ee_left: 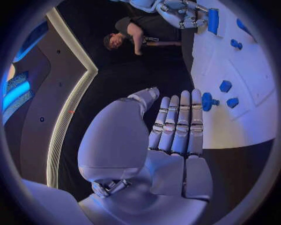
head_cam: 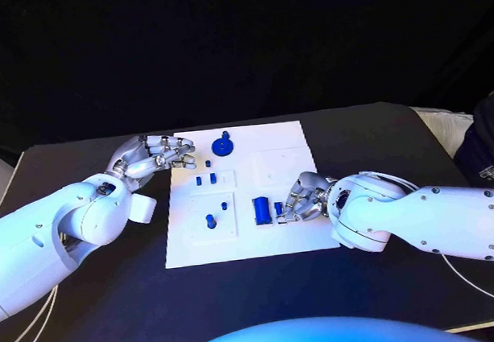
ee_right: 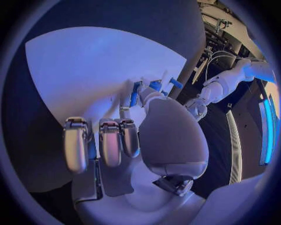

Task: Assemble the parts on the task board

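Silver fingers of the right hand (head_cam: 301,198) curled down over the task board (head_cam: 288,244) near its middle, pinching a small blue part (head_cam: 278,208) just beside a larger blue block (head_cam: 261,209); the hold looked narrow and firm. Off the board's far-left corner, the left hand (head_cam: 153,156) hovered above the black table (head_cam: 96,313) with its fingers held straight and together, holding nothing, close to a round blue knob (head_cam: 221,147). Several other small blue pieces (head_cam: 211,220) lay scattered or stood in the board's left half. Judging from this, assembly seemed partway: a few pieces were seated, the pinched part and others probably remained to be placed.
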